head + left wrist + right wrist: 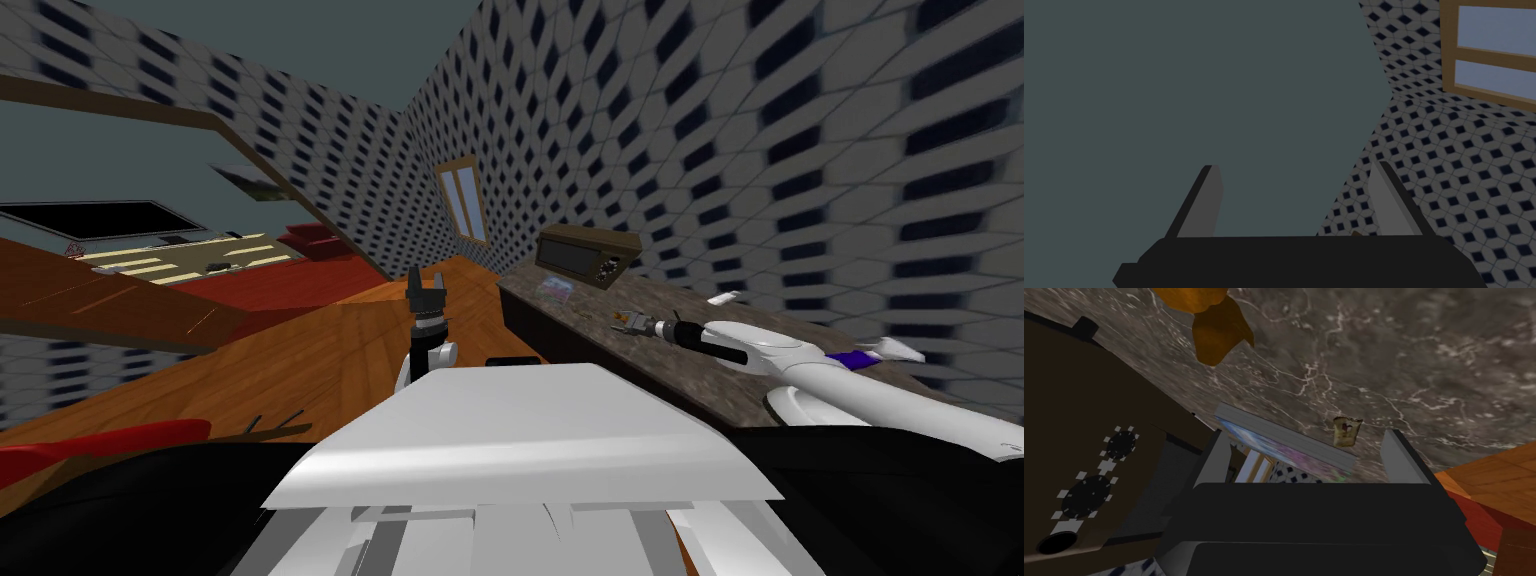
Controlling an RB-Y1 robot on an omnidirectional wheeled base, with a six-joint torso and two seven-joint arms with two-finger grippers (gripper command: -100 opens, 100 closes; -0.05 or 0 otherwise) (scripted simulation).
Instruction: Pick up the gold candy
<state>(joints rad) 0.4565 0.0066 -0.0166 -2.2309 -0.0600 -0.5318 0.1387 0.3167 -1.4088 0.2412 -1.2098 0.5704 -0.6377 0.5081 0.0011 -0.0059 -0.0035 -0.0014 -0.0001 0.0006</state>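
The gold candy (1346, 431) is an orange-brown object lying on the dark marbled counter (1424, 363). In the right wrist view it sits at the top left, not between the two fingers, apart from both. That gripper is open and holds nothing. A flat book (1284, 445) with a colourful cover lies beside the candy, partly behind the gripper's body. From the head view my right gripper (622, 322) reaches low over the counter (700, 380). My left gripper (427, 290) is raised in front of my chest and is open (1295, 166).
A brown appliance (1099, 463) with dials stands close beside the right gripper, at the counter's far end (585, 255). The orange-brown candy (1216, 323) lies close to the right gripper's fingertips. Small white items (725, 297) rest near the patterned wall. Wooden floor (330, 340) lies left of the counter.
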